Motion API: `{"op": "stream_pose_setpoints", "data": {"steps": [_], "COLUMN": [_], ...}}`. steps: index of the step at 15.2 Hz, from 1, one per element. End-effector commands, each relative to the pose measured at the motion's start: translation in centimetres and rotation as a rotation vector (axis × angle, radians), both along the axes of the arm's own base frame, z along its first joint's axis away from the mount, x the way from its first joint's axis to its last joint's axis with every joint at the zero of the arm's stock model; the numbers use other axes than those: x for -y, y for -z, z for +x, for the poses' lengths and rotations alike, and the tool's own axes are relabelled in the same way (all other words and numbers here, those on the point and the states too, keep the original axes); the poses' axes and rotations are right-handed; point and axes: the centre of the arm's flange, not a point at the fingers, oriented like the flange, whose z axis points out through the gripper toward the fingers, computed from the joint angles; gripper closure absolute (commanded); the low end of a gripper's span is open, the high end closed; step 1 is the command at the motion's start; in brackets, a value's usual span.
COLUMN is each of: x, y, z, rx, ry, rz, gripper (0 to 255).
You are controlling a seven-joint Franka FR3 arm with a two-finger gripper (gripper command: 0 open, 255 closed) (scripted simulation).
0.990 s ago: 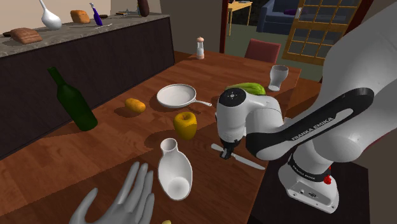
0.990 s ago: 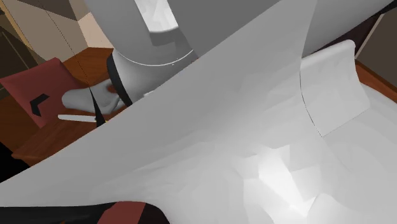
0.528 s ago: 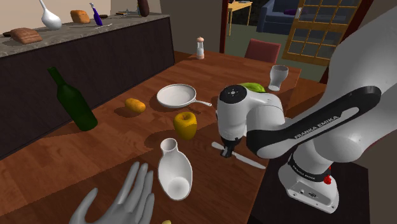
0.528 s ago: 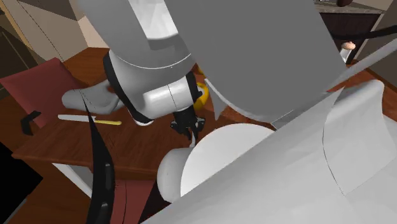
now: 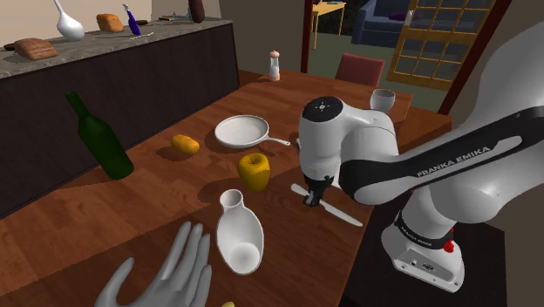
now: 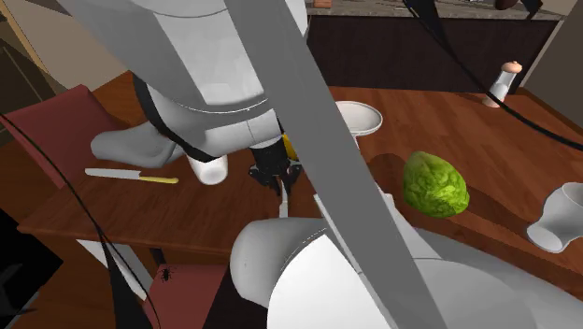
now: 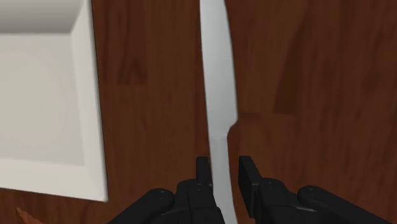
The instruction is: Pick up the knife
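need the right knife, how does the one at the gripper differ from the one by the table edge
The white knife is white all over; the yellow-handled knife has a yellow handle. The white knife sits between the gripper fingers; the yellow-handled knife lies near the table edge. Both have pale blades.

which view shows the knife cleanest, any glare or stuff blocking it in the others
Wrist view: evenly lit, no glare, knife plain against the dark table. Shoulder view: the gripper covers part of it, the rest clear. Second exterior view: grey arm links close to the camera block much of the table.
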Motion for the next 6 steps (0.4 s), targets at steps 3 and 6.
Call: {"op": "stream_pose_setpoints", "data": {"steps": [3, 6], "x": [0.0, 0.0], "y": [-2.1, -2.7], "z": [0.0, 0.0], "rx": [-0.001, -0.001], "ry": [0.0, 0.0], "rz": [0.0, 0.0], "gripper": [255, 255]}}
